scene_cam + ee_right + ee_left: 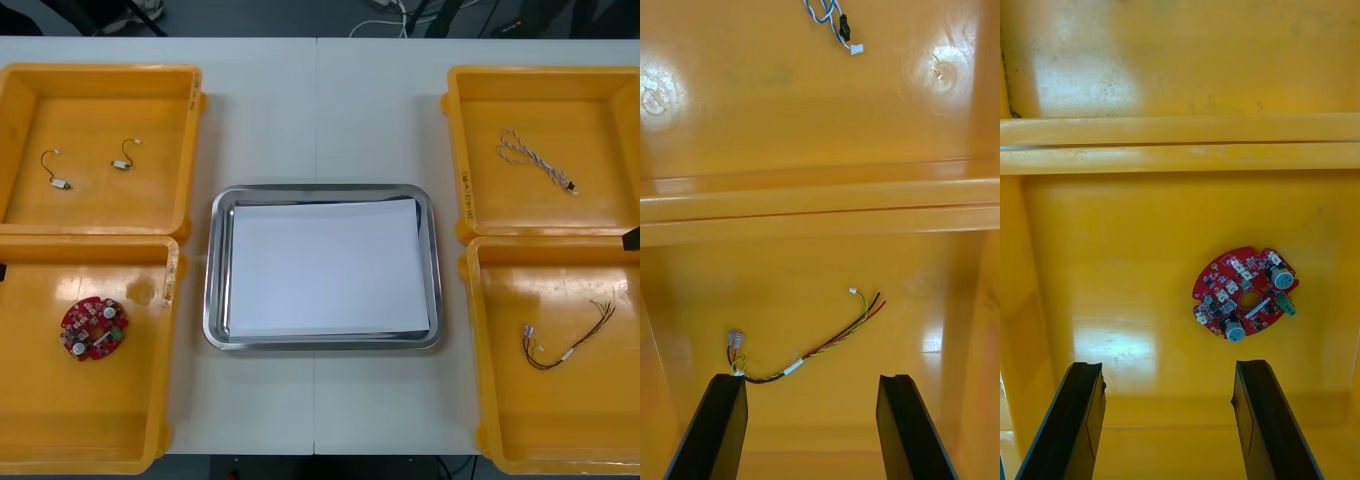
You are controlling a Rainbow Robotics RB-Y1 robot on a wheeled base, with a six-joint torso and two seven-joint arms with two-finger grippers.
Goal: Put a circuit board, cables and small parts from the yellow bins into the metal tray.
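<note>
Yellow plastic is framing the scene: four bins are sitting on the light surface (300, 110), two at each side. The metal tray (212, 300) is lying between them, lined in white, with its long axis running left to right across the surface. The left end effector (1169, 366) is hovering released over the near left bin (60, 400), its black fingers (1079, 412) standing well apart and gripping nothing. The round red circuit board (93, 327) is lying flat on that bin's floor just beyond the fingertips, component side up, nearer one finger than the other. The right end effector (812, 377) is hanging over the near right bin (560, 420), likewise released, with nothing between its fingers. The red and yellow cable (570, 345) is lying on the bin floor just past them, its long axis running on a diagonal. Its bundled end is pointing toward the tray side and the robot, and its splayed wire tips are reaching toward the far outer corner. In the far right bin (600, 110) the twisted blue and white cable (535, 162) is slanting the other way, with its looped end toward the far inner corner and its plug pointing toward the near outer side. In the far left bin (100, 100) a small metal part (62, 184) and a second small metal part (122, 165) are lying apart, each trailing a short black cable that is curling toward the far wall.
</note>
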